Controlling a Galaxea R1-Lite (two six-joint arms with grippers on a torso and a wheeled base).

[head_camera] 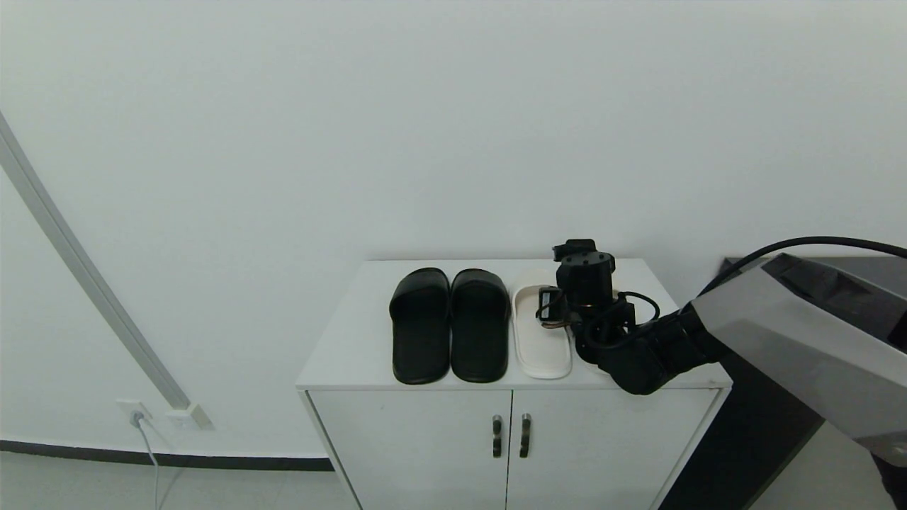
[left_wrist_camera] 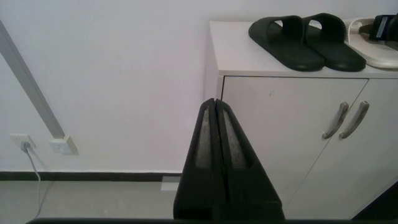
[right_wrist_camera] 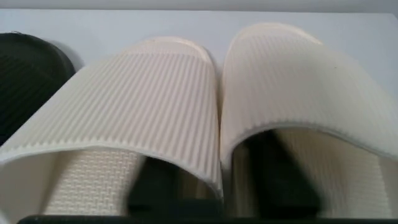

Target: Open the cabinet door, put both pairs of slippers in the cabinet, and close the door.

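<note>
A white cabinet [head_camera: 368, 354] stands against the wall with both doors shut, its two handles [head_camera: 510, 434] side by side in the middle. On its top lie a black pair of slippers [head_camera: 450, 326] and, right of them, a white pair [head_camera: 542, 340], partly under my right arm. My right gripper [right_wrist_camera: 221, 183] has one finger under each white strap [right_wrist_camera: 149, 106], with the touching inner sides not yet clamped between them. My left gripper [left_wrist_camera: 214, 109] is shut and empty, held at about the height of the cabinet top, to the left of the cabinet front [left_wrist_camera: 280, 130].
A wall socket [head_camera: 134, 411] with a cable sits low on the wall left of the cabinet, below a slanted grey conduit [head_camera: 85, 276]. Bare floor lies in front of and left of the cabinet. A dark surface stands right of it.
</note>
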